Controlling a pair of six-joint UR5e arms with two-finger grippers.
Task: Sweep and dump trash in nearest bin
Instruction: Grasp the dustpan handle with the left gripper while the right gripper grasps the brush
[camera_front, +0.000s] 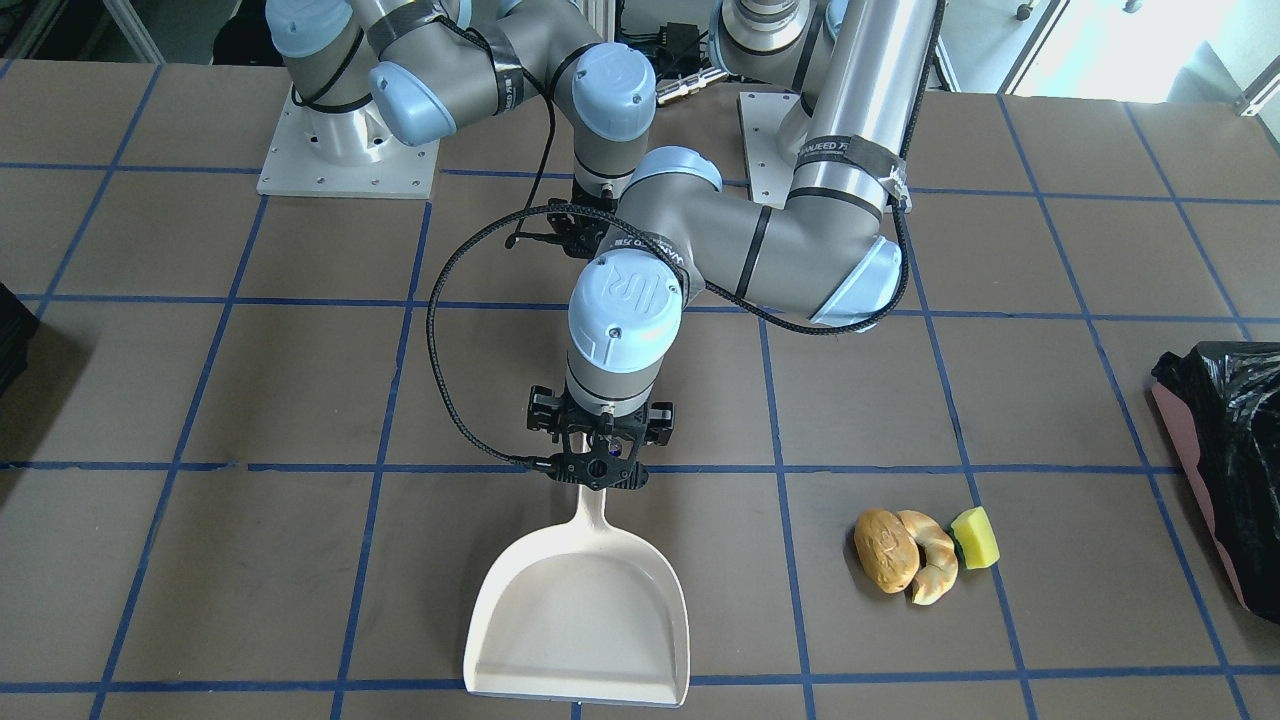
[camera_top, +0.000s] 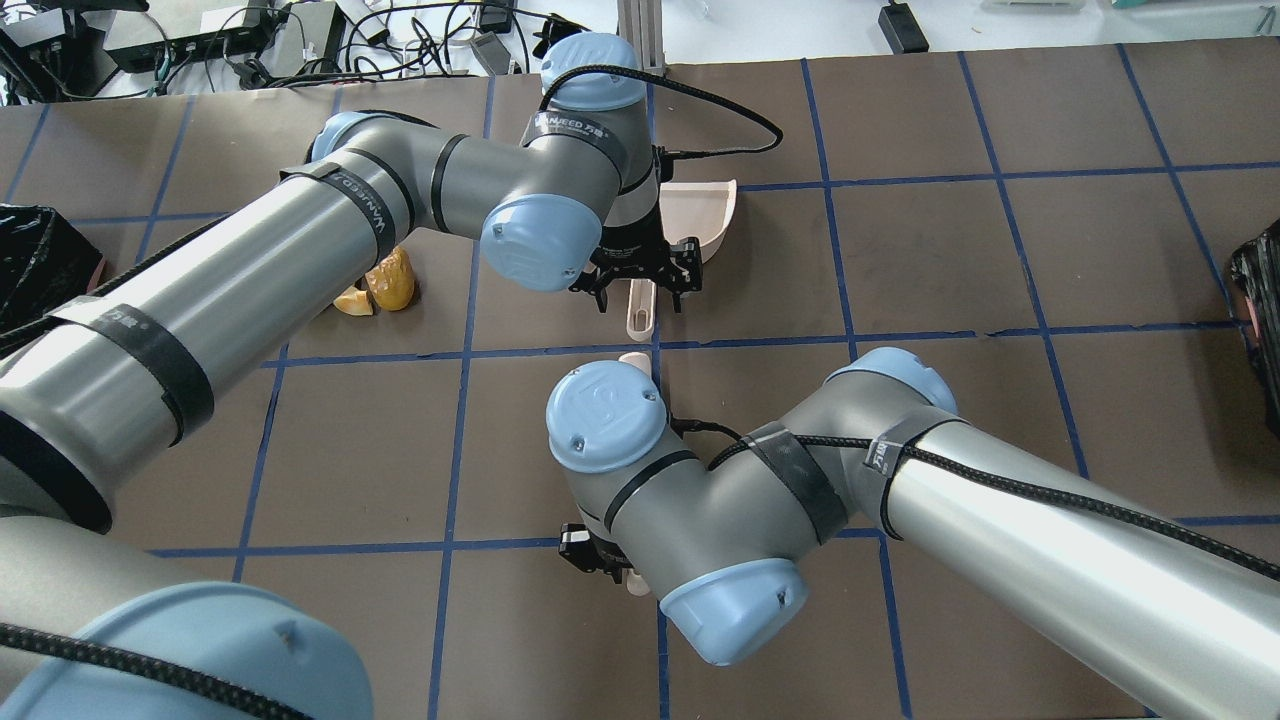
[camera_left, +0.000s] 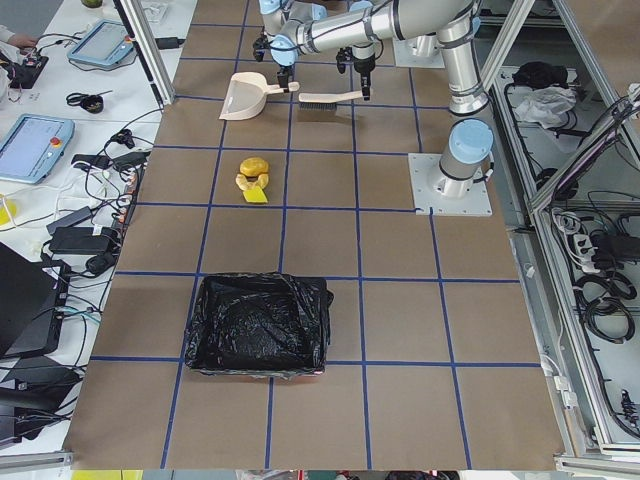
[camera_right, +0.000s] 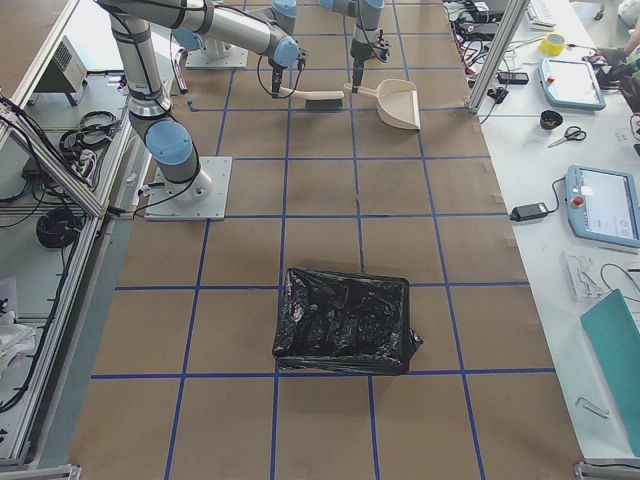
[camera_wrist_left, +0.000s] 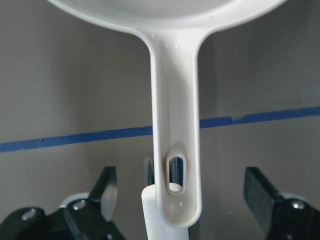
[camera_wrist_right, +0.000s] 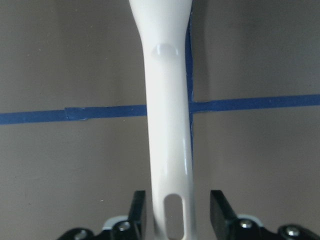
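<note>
The trash lies together on the table: a brown bread roll (camera_front: 885, 550), a tan croissant (camera_front: 932, 565) and a yellow sponge block (camera_front: 975, 537). The nearest bin (camera_front: 1225, 440), pink-sided with a black bag, stands at the table's end on my left. My left gripper (camera_wrist_left: 182, 187) is wide open, with its jaws on either side of the cream dustpan's (camera_front: 580, 610) handle, not touching it. My right gripper (camera_wrist_right: 177, 210) has its jaws close around the white brush handle (camera_wrist_right: 167, 125), with small gaps on both sides. The brush (camera_left: 325, 97) lies flat behind the dustpan.
A second black-bagged bin (camera_right: 345, 320) stands at the table's end on my right. Both arms meet at the table's middle, the left wrist over the dustpan handle and the right one just behind it. Brown table with blue tape grid (camera_front: 300, 560).
</note>
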